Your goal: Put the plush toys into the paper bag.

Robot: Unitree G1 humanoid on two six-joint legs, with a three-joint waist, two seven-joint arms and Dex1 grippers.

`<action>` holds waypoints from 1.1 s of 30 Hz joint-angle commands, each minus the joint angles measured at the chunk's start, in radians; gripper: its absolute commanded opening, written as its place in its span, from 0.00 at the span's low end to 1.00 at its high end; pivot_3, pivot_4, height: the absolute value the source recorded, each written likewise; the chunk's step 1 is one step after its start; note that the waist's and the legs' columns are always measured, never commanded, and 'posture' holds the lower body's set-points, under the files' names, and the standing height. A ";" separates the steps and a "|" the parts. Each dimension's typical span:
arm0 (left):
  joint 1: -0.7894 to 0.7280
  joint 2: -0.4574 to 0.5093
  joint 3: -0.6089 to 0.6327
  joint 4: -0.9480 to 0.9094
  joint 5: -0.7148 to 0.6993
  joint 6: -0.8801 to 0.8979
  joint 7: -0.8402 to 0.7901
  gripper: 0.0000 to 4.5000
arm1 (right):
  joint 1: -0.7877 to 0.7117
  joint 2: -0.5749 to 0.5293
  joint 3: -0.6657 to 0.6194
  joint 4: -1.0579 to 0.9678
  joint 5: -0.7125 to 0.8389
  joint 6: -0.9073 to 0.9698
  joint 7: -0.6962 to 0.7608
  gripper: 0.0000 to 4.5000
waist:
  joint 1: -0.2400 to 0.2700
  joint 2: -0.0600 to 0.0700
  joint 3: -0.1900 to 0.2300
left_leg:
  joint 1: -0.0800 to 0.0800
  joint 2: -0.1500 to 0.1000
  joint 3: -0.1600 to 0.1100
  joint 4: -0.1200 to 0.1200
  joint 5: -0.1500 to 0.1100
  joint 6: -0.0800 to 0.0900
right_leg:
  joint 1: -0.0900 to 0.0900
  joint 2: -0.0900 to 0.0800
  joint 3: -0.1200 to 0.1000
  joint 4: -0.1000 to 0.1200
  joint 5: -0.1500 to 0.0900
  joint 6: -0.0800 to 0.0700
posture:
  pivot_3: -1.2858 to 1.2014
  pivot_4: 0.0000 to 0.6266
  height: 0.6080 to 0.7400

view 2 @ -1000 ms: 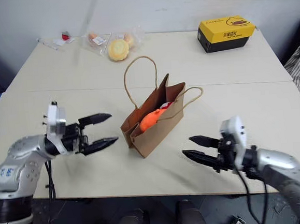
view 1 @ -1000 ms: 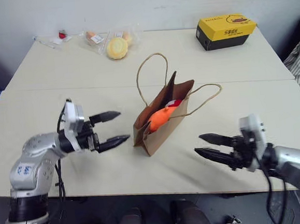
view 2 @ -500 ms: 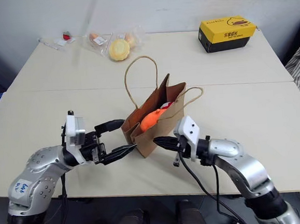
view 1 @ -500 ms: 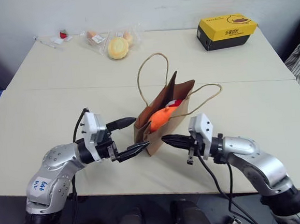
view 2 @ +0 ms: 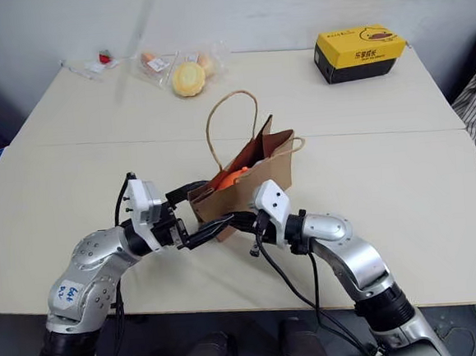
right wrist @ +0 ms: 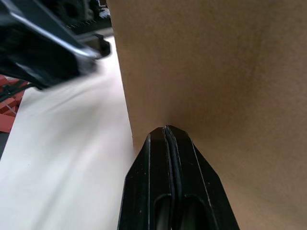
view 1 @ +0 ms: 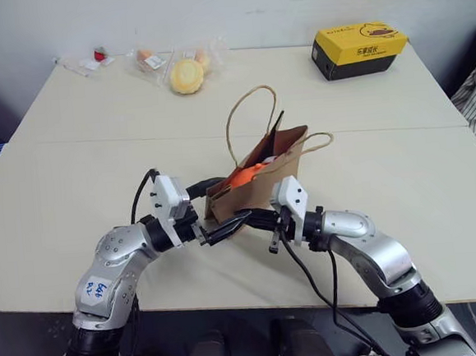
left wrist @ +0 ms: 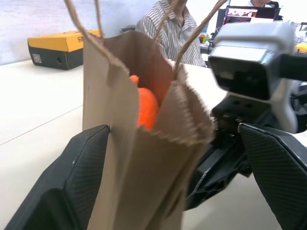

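The orange plush toy (view 1: 244, 176) sits inside the paper bag (view 1: 260, 194), bulging up near its mouth; something red shows just behind it, too small for me to say it is the second toy. The bag stands, leaning a little, in the middle of the table (view 1: 72, 166), handles (view 1: 251, 119) looped above it. My left gripper (left wrist: 182, 158) is spread wide around the bag's near end, one finger on each side of the paper. My right gripper (right wrist: 166, 132) is pinched fully shut with nothing in it, its tips pressed against the bag's flat side.

The risk I see is the bag itself: it is light and top-heavy, so if my right tips push harder they could tip it over and spill the fish. Closing my left fingers could crumple the mouth.
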 commanded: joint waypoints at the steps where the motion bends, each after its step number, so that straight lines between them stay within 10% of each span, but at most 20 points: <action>1: -0.022 -0.013 0.006 0.016 0.000 -0.041 -0.011 0.74 | 0.019 -0.004 -0.018 -0.043 0.011 -0.016 0.016 0.00 | 0.000 0.000 0.000 | 0.000 0.000 0.000 0.000 0.000 0.000 | 0.000 0.000 0.000 0.000 0.000 0.000 | 0.52 0.24 1.00; 13: -0.097 0.060 0.049 0.116 -0.132 0.003 -0.233 0.01 | 0.236 -0.119 -0.217 -0.224 0.103 -0.030 0.052 0.00 | 0.002 0.000 0.000 | 0.000 0.000 0.000 0.000 0.000 0.000 | 0.000 0.000 0.000 0.000 0.000 0.000 | 0.52 0.24 1.00; 23: -0.374 0.091 -0.048 0.449 -0.104 -0.124 -0.713 0.01 | 0.663 -0.324 -0.827 -0.243 0.195 -0.197 0.240 0.00 | 0.018 0.000 0.000 | 0.001 -0.002 0.002 0.001 -0.001 0.002 | 0.003 0.000 0.001 0.000 0.001 0.002 | 0.52 0.24 1.00; 33: -0.430 0.029 -0.077 0.650 0.008 -0.281 -0.754 0.01 | 0.711 -0.289 -0.867 -0.134 0.139 -0.422 0.309 0.00 | 0.014 0.000 0.000 | 0.002 -0.001 0.004 0.004 -0.001 0.003 | 0.002 0.002 0.003 0.006 0.001 0.002 | 0.52 0.24 1.00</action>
